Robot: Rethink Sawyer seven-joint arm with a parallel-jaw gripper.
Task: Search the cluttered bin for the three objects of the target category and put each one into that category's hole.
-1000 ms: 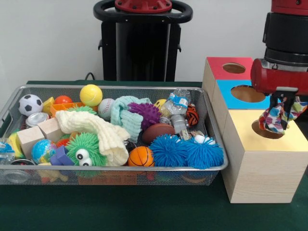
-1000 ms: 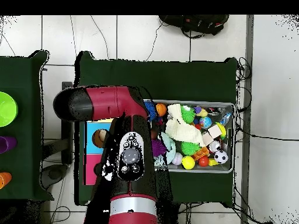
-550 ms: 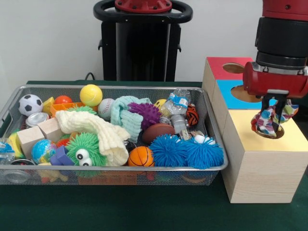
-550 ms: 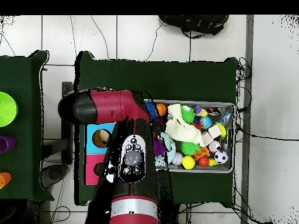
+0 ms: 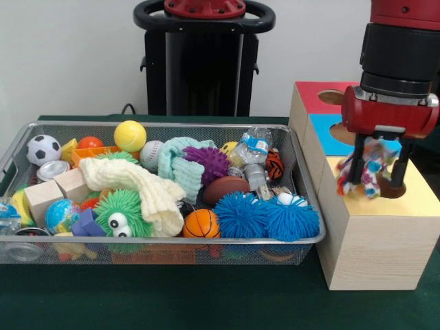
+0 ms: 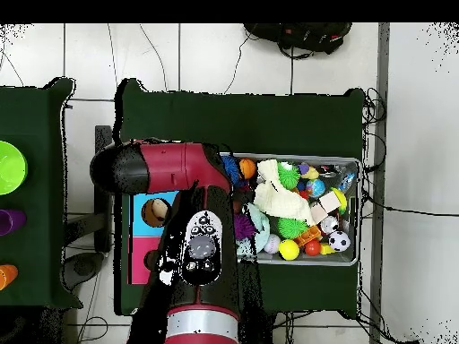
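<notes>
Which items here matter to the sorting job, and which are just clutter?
Job:
end effector
patterned cloth
yellow box's hole
cream knit
mint knit
mesh bin

Lying about:
yellow ball
soccer ball
blue spiky balls
wooden blocks

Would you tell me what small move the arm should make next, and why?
Probably a slight shift down to pick the cloth up again, then put it in the hole. The gripper looks open, its fingers spread around the patterned cloth, which is falling toward the yellow box top. The cloth sits toward the bin-side rim of the hole, so dropping it now may leave it on the box.
</notes>
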